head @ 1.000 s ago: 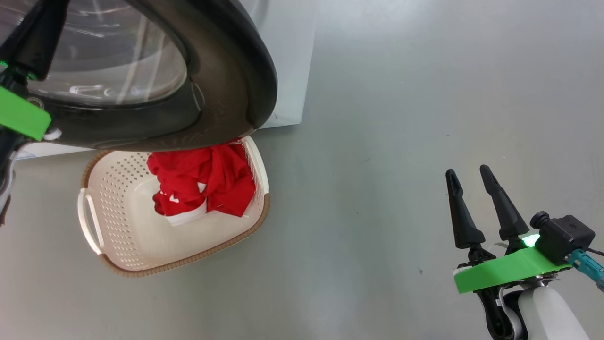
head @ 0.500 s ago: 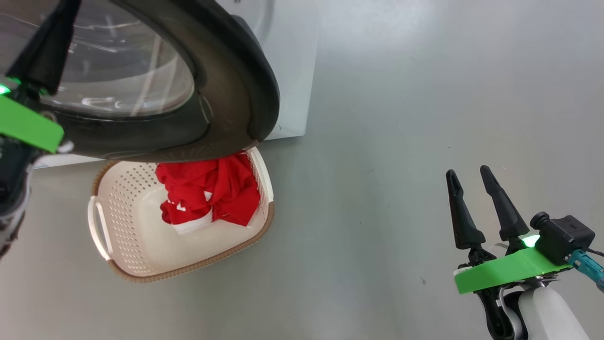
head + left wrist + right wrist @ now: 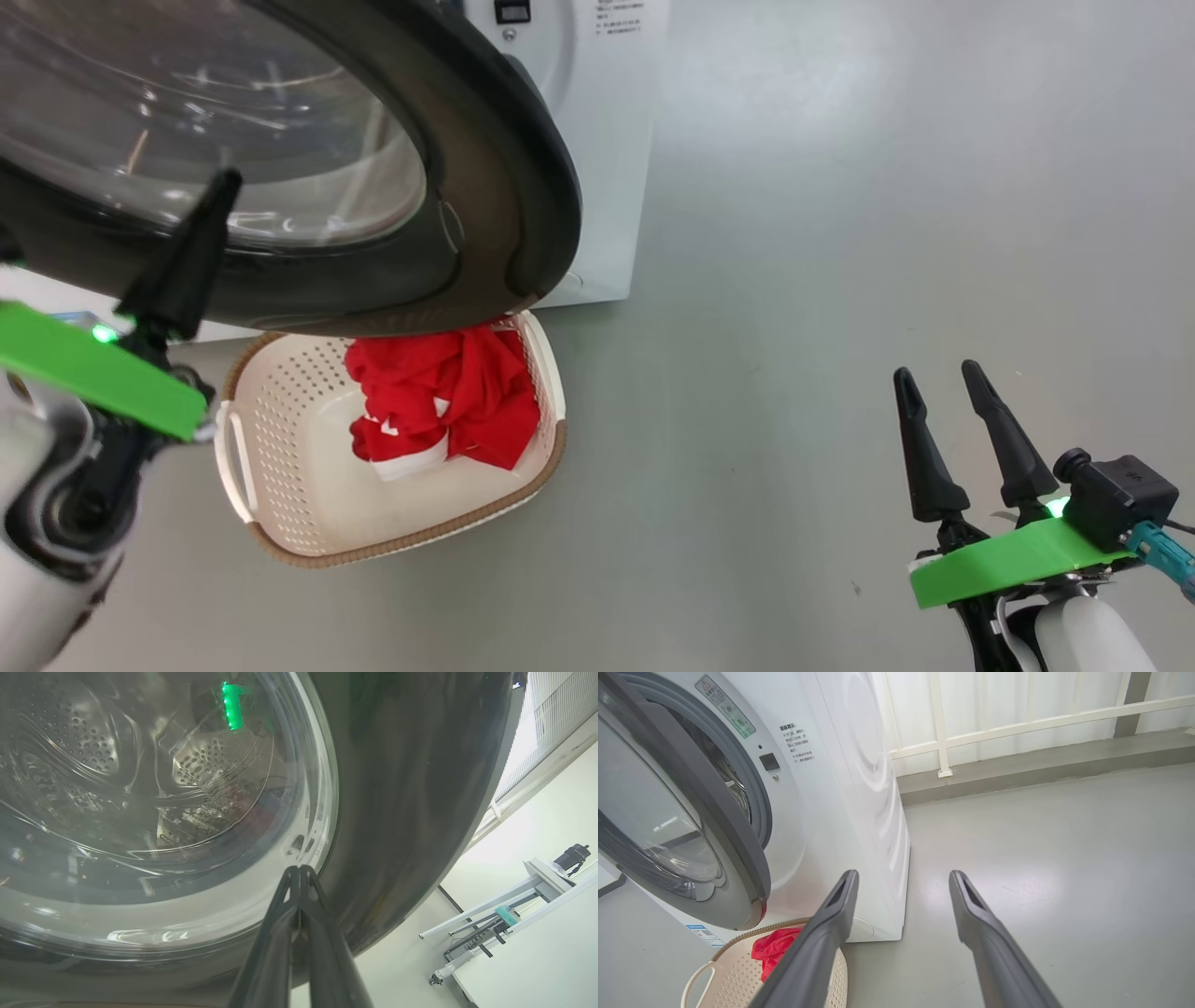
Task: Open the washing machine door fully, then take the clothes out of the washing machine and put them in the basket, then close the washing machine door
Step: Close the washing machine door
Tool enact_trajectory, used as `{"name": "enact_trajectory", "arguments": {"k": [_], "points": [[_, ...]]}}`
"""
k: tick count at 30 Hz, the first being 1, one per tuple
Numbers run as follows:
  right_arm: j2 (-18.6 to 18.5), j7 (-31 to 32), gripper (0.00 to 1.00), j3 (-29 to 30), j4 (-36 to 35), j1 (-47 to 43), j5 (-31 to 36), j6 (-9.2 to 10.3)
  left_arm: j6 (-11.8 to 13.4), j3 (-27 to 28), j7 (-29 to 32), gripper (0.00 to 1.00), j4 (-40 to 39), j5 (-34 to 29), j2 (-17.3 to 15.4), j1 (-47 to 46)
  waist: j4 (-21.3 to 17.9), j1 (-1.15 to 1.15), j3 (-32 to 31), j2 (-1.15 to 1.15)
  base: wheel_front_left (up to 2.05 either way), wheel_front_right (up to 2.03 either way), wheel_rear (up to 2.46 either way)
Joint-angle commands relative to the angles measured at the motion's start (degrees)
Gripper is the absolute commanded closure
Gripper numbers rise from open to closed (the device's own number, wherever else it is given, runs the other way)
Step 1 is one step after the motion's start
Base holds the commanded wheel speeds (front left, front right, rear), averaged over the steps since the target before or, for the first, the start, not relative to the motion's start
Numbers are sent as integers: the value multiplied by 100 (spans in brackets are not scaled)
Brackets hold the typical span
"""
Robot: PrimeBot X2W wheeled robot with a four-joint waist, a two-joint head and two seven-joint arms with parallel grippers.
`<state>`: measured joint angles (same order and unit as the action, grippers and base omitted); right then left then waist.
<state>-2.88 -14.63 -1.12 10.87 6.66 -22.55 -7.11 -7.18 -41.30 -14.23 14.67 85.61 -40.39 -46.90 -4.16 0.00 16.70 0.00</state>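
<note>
Red clothes (image 3: 448, 397) sit in the basket (image 3: 308, 523) on the floor, right under the open washing machine door (image 3: 509, 187). Left claw (image 3: 299, 870), fingers pinched together and empty, points at the door's glass edge. Right claw (image 3: 936, 373) hangs spread, holding nothing.

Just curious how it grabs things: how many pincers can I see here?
2. The left pincer, shut, points at the door at the upper left of the head view; the right pincer, open, hangs over the floor right of the basket.
</note>
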Motion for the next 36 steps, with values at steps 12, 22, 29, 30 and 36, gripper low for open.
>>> {"name": "enact_trajectory", "arguments": {"k": [12,22,29,30,36], "points": [[-72,-37,0,-24,-134,-264,176,-37,-31,1102,-75,44,-217,-747,324,1403,301,0,-345,0,0,0,0],[-154,-37,0,38,-124,-489,160,-37,-31,1921,-76,0,-182,-1240,799,2641,377,0,-586,0,0,0,0],[-198,-37,0,91,-114,-641,151,-37,-31,2358,-76,0,-5,-1891,1000,3246,367,0,-747,0,0,0,0],[-205,-37,0,103,-115,-661,149,-37,-31,2430,-76,0,25,-2015,1032,3312,365,0,-763,0,0,0,0],[-231,-37,0,157,-129,-752,143,-37,-31,2912,-76,0,132,-2760,1324,3639,333,0,-809,0,0,0,0]]}}
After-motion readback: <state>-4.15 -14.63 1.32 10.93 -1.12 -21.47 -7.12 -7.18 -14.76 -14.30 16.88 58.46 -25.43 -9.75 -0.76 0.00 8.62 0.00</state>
